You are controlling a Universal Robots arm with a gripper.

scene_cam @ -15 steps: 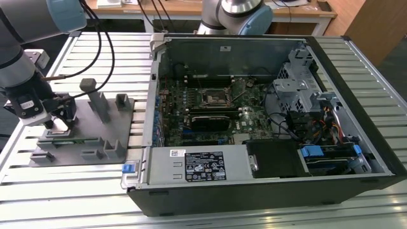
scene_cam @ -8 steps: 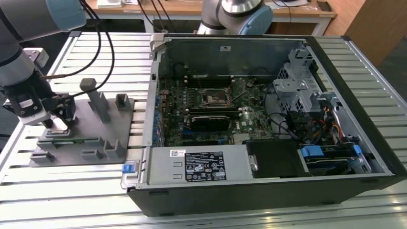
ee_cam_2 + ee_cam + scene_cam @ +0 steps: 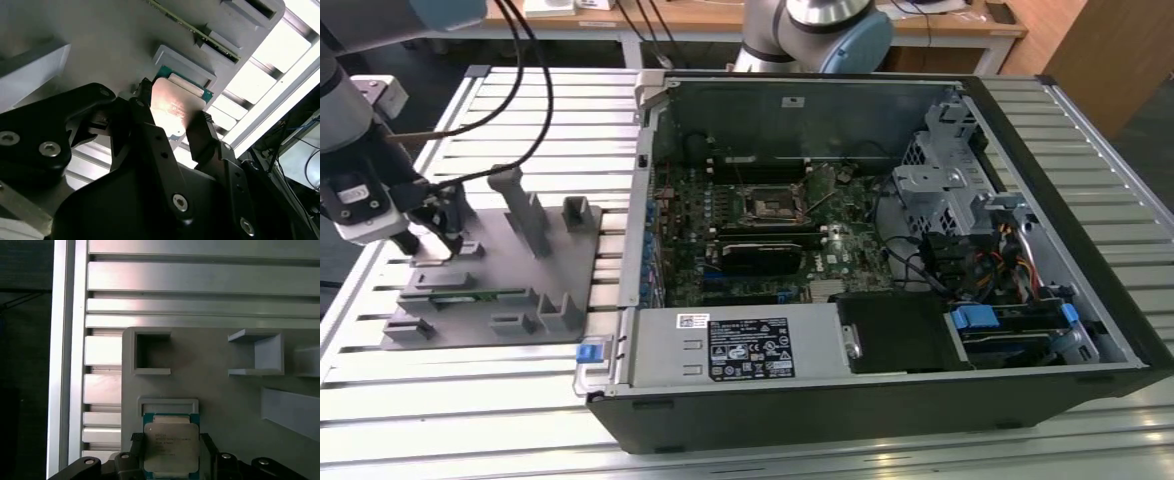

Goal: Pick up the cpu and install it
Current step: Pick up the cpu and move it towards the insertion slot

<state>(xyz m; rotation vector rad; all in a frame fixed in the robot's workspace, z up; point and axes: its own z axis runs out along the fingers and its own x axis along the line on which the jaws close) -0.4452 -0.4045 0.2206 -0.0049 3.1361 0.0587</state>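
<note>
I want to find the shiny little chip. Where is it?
The cpu is held in the pincer, over the grey tray, in both wrist views; the tray lies at the exterior view's left, beside the computer case.

Robotics lab: slotted aluminium bench (image 3: 520, 110), opened computer case (image 3: 881, 415).

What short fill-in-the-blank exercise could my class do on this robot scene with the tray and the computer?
1. The gripper hangs at the grey tray, holding the silvery ____.
2. In the exterior view, the computer case stands on the tray's ____ side.
3. The case's side is ____, so the motherboard shows.

Missing words: cpu; right; open.
</note>
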